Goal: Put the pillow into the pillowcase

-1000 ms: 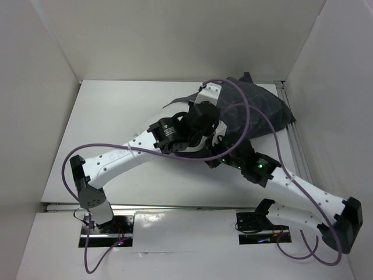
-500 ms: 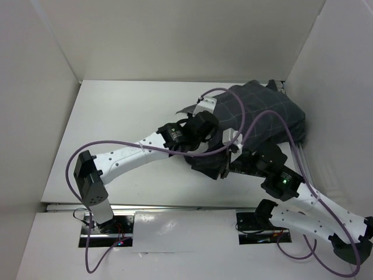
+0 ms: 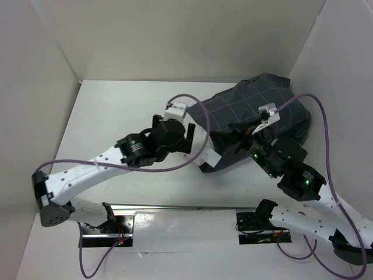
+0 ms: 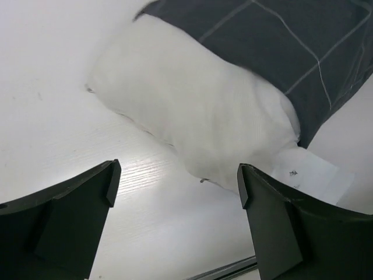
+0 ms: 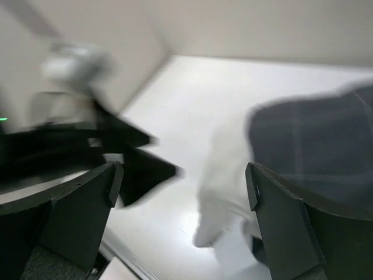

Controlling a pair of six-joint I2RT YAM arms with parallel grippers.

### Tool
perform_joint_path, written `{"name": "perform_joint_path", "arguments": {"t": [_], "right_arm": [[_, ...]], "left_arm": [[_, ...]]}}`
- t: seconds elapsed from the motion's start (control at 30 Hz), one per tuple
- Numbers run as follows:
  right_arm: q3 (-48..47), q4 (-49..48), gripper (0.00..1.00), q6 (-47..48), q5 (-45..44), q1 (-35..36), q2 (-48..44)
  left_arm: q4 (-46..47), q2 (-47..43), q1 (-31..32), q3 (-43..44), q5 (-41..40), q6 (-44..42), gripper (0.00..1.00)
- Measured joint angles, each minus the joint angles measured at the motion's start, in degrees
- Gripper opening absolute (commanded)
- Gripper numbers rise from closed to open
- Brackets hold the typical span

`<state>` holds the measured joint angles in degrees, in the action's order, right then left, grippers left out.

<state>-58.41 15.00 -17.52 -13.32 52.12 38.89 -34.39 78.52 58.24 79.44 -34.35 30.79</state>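
The left end effector (image 4: pixel 178 175) is open and holds nothing, near the white end of the pillow (image 4: pixel 198 116) that pokes out of the checked pillowcase (image 4: pixel 291 46) on the worktop (image 4: pixel 46 87). The right end effector (image 5: pixel 183 175) is open and empty too. I think it works best if one pinches the pillowcase edge while the other pushes that end in.

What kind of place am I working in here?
Probably a lab test cell: a white table boxed in by plain white walls, holding a pillow partly inside a dark checked pillowcase.
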Motion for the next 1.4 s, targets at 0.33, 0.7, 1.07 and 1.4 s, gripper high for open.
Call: {"name": "perform_joint_path", "arguments": {"t": [0.33, 0.7, 1.07, 1.4], "right_arm": [[-3.56, 19.69, 1.0, -16.11, -30.18, -0.04, 17.05], [-15.54, 18.95, 1.0, -15.54, -17.29, -28.79, 43.25], [-10.36, 15.56, 1.0, -8.79, 1.99, -40.57, 49.31], [-6.45, -2.12, 1.0, 3.1, 12.7, -30.23, 55.45]], "left_arm": [[3.3, -11.58, -11.02, -5.46, 0.17, 3.56, 0.95], [12.24, 21.35, -21.4, 8.76, 15.85, -0.87, 0.81], [22.77, 22.4, -15.56, -5.73, 21.99, -0.42, 0.0], [15.82, 9.51, -11.52, -16.24, 15.5, 3.26, 0.0]]}}
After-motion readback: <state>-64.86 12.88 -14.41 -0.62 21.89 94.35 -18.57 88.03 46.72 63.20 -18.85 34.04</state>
